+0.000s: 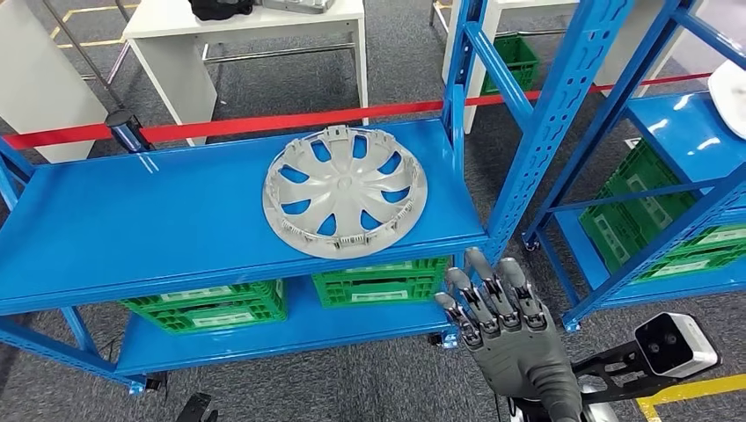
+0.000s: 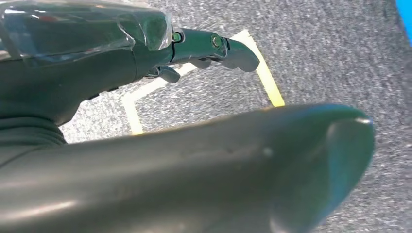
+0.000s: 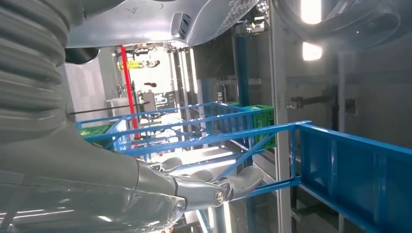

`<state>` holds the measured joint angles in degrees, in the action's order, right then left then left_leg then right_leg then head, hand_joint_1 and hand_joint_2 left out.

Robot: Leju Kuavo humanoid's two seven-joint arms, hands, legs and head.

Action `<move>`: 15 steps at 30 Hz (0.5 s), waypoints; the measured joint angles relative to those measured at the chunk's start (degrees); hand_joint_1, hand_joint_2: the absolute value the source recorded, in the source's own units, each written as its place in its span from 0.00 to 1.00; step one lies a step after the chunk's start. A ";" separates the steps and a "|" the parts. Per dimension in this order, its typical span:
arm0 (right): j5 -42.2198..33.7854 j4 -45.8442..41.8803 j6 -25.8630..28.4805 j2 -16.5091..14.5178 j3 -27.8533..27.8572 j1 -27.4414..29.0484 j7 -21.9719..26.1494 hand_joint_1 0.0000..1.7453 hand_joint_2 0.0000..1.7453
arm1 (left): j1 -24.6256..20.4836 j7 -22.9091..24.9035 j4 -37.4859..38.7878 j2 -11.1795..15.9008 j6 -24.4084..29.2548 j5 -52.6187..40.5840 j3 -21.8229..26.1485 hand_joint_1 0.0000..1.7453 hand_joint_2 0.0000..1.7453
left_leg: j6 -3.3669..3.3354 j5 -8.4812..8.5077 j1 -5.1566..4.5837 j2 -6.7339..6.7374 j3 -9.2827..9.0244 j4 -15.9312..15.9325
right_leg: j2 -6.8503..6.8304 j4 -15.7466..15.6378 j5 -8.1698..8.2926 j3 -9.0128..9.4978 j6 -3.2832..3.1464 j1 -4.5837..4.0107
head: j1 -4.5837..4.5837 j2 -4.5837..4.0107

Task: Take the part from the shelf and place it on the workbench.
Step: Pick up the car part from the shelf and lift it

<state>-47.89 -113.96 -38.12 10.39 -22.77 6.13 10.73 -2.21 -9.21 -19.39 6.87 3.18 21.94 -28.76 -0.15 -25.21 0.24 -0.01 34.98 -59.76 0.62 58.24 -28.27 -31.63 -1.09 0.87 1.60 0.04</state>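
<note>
The part, a grey wheel cover (image 1: 345,191), lies flat on the upper board of the blue shelf (image 1: 132,229), towards its right end. My right hand (image 1: 503,327) is raised in front of the shelf's right post, below and to the right of the cover and not touching it. Its fingers are stretched out and it holds nothing. The right wrist view has the same hand (image 3: 194,189) with straight fingers against blue shelf frames. My left hand (image 2: 145,58) hangs over grey carpet, fingers (image 2: 214,46) extended, nothing in it.
Green crates (image 1: 378,283) sit on the lower board. A second blue rack (image 1: 677,176) with green crates stands at the right. Behind the shelf run a red barrier tape (image 1: 264,123) and white tables (image 1: 246,35). Yellow floor tape (image 1: 695,391) marks the carpet.
</note>
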 joint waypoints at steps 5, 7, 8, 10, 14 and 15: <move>-0.01 -0.04 -0.12 0.04 0.00 0.11 0.00 0.00 1.00 | -0.05 0.01 0.01 0.19 -0.03 0.00 0.00 0.00 0.00 | -1.04 -0.05 -0.29 0.02 -1.96 3.23 | -0.11 0.74 -0.71 -0.42 1.16 0.09 | -0.10 0.00; -0.01 -0.05 -0.16 0.13 0.06 0.10 0.00 0.00 1.00 | -0.10 -0.01 0.00 0.12 -0.03 0.00 0.00 0.00 0.00 | -1.46 0.25 -0.07 0.03 -2.72 4.15 | -0.22 5.92 -2.84 -3.11 0.93 0.12 | -0.20 0.00; -0.01 -0.04 -0.17 0.18 0.07 0.16 0.00 0.00 1.00 | -0.13 -0.01 0.00 0.09 -0.04 0.00 0.00 0.00 0.00 | -1.62 0.20 -0.08 0.01 -2.77 4.20 | -0.22 9.94 -4.24 -5.37 0.80 0.13 | -0.21 0.00; 0.00 0.02 -0.17 0.29 0.10 0.37 0.00 0.00 1.00 | -0.09 0.00 0.01 0.01 -0.05 0.00 0.00 0.00 0.00 | -1.69 0.00 -0.11 -0.06 -2.84 4.17 | -0.23 15.89 -5.56 -9.16 1.10 0.20 | -0.22 0.00; 0.28 0.09 -0.04 0.48 0.10 0.40 -0.25 0.00 1.00 | -0.08 0.01 0.01 -0.20 -0.11 0.01 0.00 0.00 0.00 | -0.97 -1.05 -0.08 -0.33 -3.38 3.44 | -0.45 5.84 0.20 -5.62 3.12 0.59 | -0.26 0.00; 0.57 0.13 0.17 0.50 0.09 0.39 -0.54 0.00 1.00 | -0.09 0.00 0.02 -0.22 -0.10 0.04 0.00 0.00 0.00 | -0.63 -1.49 -0.16 -0.37 -3.40 3.03 | -0.49 2.76 1.43 -4.19 3.02 0.62 | -0.25 0.00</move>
<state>-47.32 -113.83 -37.95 10.89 -22.69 6.51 10.20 -2.30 -9.21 -19.37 6.66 3.08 21.99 -28.76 -0.78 -26.70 0.08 -0.38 31.59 -56.73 0.13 61.00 -26.84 -35.82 1.92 1.49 1.35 0.04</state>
